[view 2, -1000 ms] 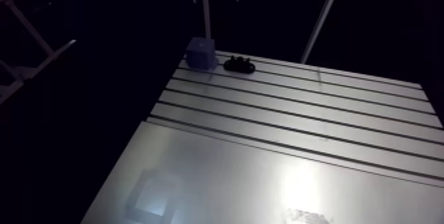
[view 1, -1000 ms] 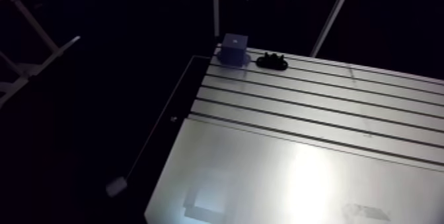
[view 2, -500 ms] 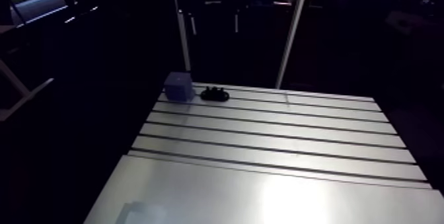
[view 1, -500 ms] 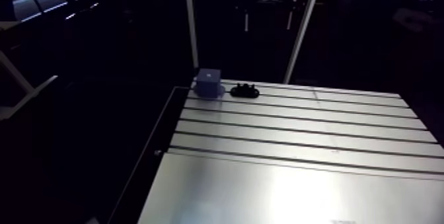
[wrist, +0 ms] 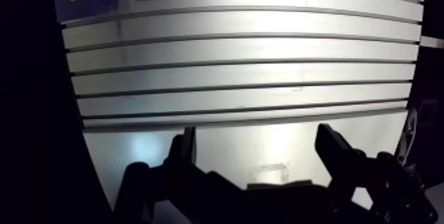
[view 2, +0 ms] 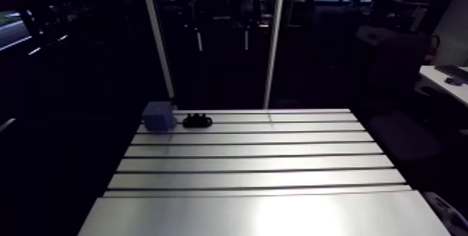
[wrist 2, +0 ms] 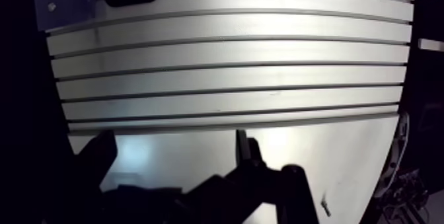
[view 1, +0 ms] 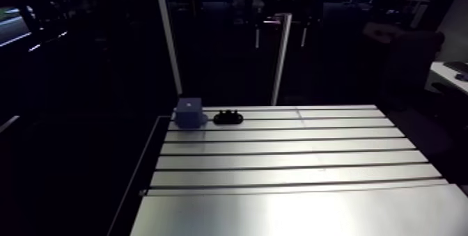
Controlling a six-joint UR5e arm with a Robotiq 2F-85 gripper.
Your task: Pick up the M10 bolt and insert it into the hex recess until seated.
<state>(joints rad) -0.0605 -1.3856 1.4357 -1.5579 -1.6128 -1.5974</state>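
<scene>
I see my gripper (wrist: 256, 131) spread wide and empty above the table (view 1: 292, 159). At the far corner a black part (view 1: 228, 118) lies just beside a blue block (view 1: 188, 112). I cannot tell whether it is the bolt.

block (view 1: 189, 112): on surface (view 1: 292, 159), far left corner | oblong fixture (view 1: 228, 118): on the same far strip, just right of block | slots: run left-right, between far strip and plain near part | end effector (wrist: 258, 137): over plain near part, well apart from both
</scene>
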